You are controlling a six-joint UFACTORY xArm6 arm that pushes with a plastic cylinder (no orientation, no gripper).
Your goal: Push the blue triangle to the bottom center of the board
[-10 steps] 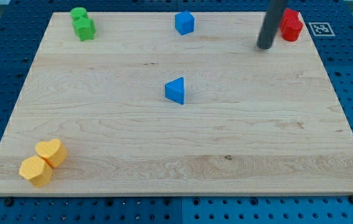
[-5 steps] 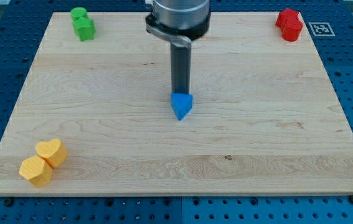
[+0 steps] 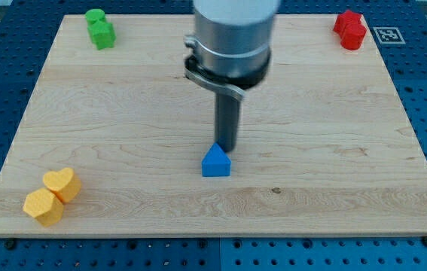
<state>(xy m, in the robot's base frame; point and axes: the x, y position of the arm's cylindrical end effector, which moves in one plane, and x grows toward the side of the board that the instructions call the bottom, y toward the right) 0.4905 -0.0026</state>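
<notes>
The blue triangle (image 3: 215,162) lies on the wooden board (image 3: 349,150) a little below its middle, near the horizontal centre. My tip (image 3: 226,148) stands right behind it, touching its upper right edge from the view's top. The rod rises straight up to the grey arm body, which hides the board's top centre. A second blue block seen earlier at the top centre is hidden behind the arm.
Two green blocks (image 3: 101,28) sit at the top left corner. Two red blocks (image 3: 350,29) sit at the top right corner. A yellow heart (image 3: 62,183) and a yellow hexagon block (image 3: 43,206) touch each other at the bottom left.
My tip moved from the top right to behind the blue triangle, then pushed it down the board towards the view's bottom. The triangle has turned a lot. Other blocks have not moved.
</notes>
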